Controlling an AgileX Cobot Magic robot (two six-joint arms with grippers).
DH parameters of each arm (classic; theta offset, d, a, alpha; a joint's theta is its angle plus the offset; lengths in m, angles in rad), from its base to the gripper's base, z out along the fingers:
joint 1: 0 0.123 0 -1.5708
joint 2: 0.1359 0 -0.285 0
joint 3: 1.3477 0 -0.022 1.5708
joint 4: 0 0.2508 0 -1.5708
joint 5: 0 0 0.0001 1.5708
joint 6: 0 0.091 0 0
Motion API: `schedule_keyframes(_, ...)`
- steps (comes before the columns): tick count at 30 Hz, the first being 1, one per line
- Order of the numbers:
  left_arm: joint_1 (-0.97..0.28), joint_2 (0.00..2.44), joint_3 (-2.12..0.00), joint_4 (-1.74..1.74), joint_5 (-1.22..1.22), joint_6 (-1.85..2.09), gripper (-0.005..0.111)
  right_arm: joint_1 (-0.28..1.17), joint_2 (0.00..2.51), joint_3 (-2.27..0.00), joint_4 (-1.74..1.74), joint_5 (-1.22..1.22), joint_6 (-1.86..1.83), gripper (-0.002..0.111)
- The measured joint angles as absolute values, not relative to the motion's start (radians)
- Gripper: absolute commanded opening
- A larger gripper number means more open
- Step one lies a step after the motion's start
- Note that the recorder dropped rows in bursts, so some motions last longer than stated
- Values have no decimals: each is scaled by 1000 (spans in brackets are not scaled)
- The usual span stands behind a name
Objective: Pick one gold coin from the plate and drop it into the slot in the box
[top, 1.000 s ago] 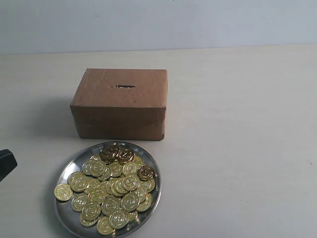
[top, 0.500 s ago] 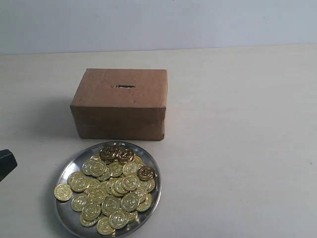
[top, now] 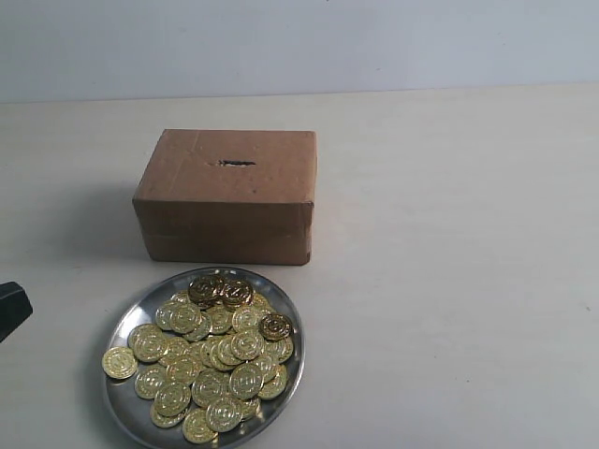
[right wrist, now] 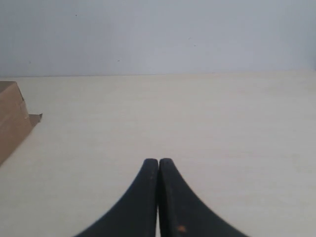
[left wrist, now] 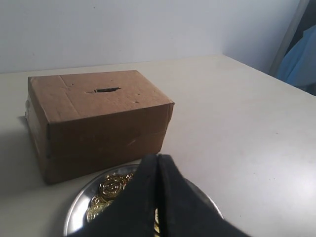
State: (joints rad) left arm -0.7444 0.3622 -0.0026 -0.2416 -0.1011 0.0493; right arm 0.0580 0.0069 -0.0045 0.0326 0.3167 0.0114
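A brown cardboard box (top: 227, 192) stands mid-table with a short dark slot (top: 237, 163) in its top. In front of it a shiny silver plate (top: 128, 316) holds several gold coins (top: 211, 360). My left gripper (left wrist: 158, 159) is shut with nothing between its black fingers; it hangs near the plate (left wrist: 76, 210), with the box (left wrist: 98, 123) and slot (left wrist: 106, 90) beyond. Only a dark tip of it (top: 11, 307) shows at the exterior view's left edge. My right gripper (right wrist: 158, 162) is shut and empty over bare table, a box corner (right wrist: 12, 123) off to one side.
The pale table (top: 449, 262) stretches right of the box and plate. A light wall (top: 299, 47) stands behind the table's far edge. Something blue (left wrist: 301, 59) shows past the table corner in the left wrist view.
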Motion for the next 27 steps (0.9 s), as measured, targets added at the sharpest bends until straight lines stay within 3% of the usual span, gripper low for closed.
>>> schedule_keyframes(19, -727, 345, -3, -242, -97, 49, 0, 58, 7, -5, 33, 319, 9, 0)
schedule_keyframes(27, -342, 173, -3, -242, 36, 79, 0, 58, 7, -5, 33, 319, 9, 0)
